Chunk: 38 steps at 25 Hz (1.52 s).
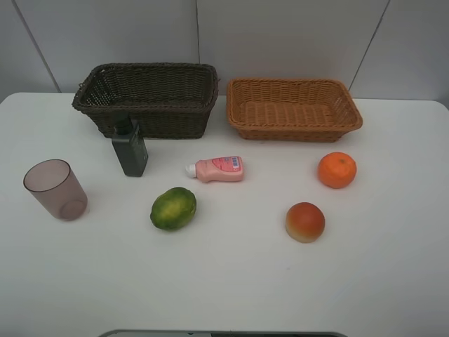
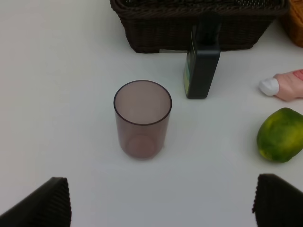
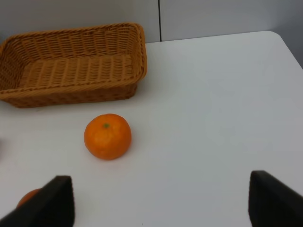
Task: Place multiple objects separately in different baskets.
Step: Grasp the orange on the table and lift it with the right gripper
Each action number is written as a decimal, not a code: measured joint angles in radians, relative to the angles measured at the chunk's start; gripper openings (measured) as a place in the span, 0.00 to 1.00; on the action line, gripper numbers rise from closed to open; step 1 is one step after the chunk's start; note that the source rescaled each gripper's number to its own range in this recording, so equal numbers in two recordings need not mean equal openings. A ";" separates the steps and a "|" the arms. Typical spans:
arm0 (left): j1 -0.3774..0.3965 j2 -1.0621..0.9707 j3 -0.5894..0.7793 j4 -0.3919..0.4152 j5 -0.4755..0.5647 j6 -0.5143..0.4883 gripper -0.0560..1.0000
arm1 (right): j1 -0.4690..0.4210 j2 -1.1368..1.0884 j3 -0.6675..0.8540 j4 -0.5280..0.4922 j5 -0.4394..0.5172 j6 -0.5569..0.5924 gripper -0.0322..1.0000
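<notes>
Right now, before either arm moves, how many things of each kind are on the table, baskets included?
Fruit: 3 (orange, red fruit, green fruit)
Bottles: 2 (pink bottle, dark green bottle)
Cups: 1 (cup)
Baskets: 2 (brown basket, tan basket)
Total: 8

Lab-style test bench: plain white table (image 1: 224,288), grey panelled wall (image 1: 280,35)

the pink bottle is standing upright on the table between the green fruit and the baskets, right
Not quite. The pink bottle is lying on its side, not standing upright; the exterior high view shows this clearly. The rest holds: it is on the table, between the green fruit and the dark brown basket and tan basket.
</notes>
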<state>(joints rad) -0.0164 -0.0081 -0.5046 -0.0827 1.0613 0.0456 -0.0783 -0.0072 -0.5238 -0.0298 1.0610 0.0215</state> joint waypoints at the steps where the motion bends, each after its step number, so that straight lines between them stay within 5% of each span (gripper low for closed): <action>1: 0.000 0.000 0.000 0.000 0.000 0.000 0.99 | 0.000 0.002 0.000 0.000 0.000 0.000 0.58; 13: 0.000 0.000 0.000 0.000 0.000 0.000 0.99 | 0.000 0.595 -0.193 -0.038 -0.043 0.000 0.58; 23: 0.000 0.000 0.000 0.000 0.000 0.000 0.99 | 0.114 1.119 -0.250 -0.008 -0.344 0.000 0.58; 28: 0.000 0.000 0.000 0.000 0.000 0.000 0.99 | 0.161 1.285 -0.253 0.044 -0.417 0.000 0.58; 38: 0.000 0.000 0.000 0.000 0.000 0.000 0.99 | 0.165 1.560 -0.496 0.017 -0.260 0.092 0.61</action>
<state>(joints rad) -0.0164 -0.0081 -0.5046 -0.0827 1.0613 0.0456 0.0872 1.5530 -1.0197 -0.0125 0.8010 0.1140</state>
